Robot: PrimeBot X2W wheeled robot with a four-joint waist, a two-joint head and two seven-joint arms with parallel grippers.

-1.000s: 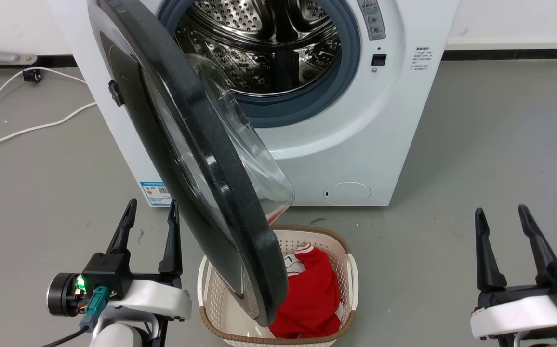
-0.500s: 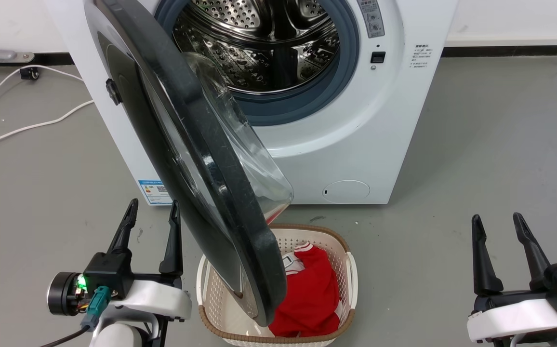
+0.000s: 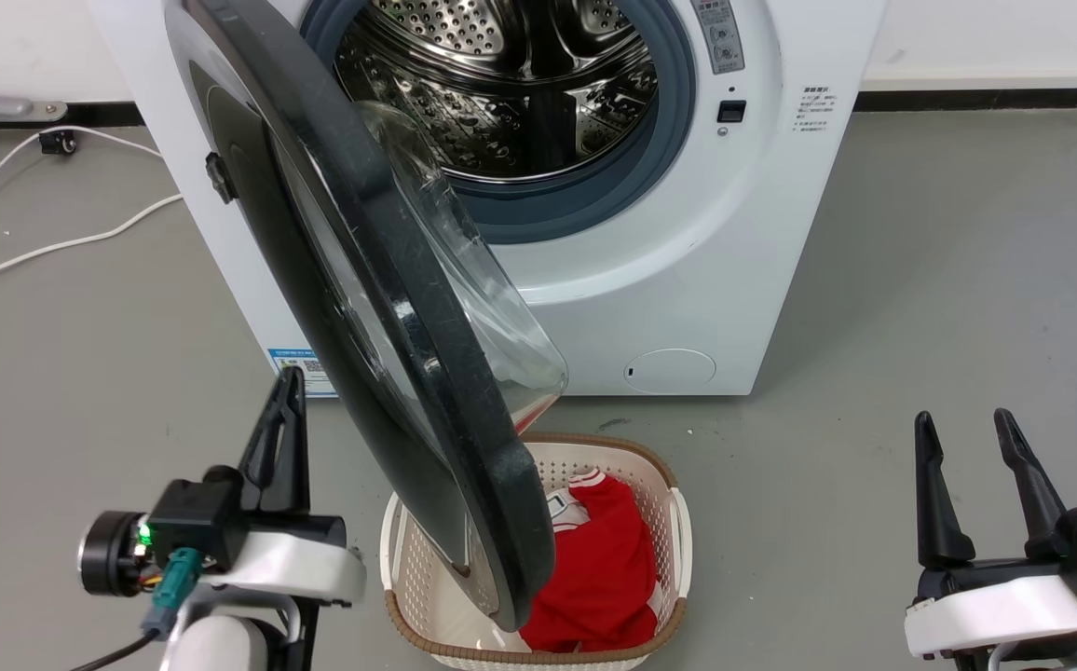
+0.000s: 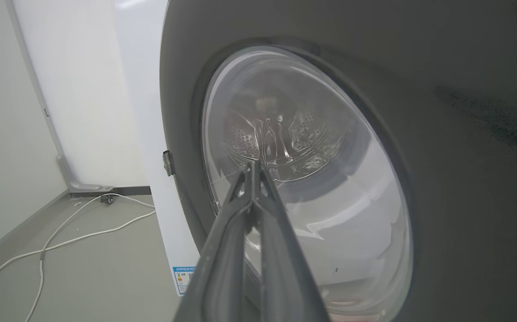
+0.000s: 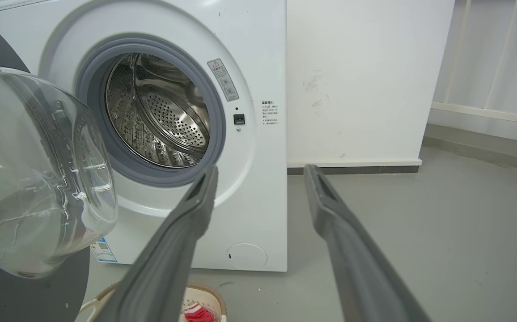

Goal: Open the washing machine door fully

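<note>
- When judging direction, find the washing machine door [image 3: 389,308] edge-on in the head view, running from its hinged side at upper left to a free edge above the laundry basket [image 3: 680,522]; round, so no true long axis.
- Stands roughly half open, with outer face to the robot's left and glass bowl [image 3: 492,308] bulging right toward the steel drum [image 3: 501,84].
- Probably swings stiff and fairly heavy; expect a slippery glossy rim, spare the glass.
- Best taken at the black rim near the free edge.
- Note left gripper [image 3: 289,382] beside the outer face, jaws pressed together on nothing; contact hard to judge.
- Note right gripper [image 3: 962,424] well apart, jaws spread.
</note>
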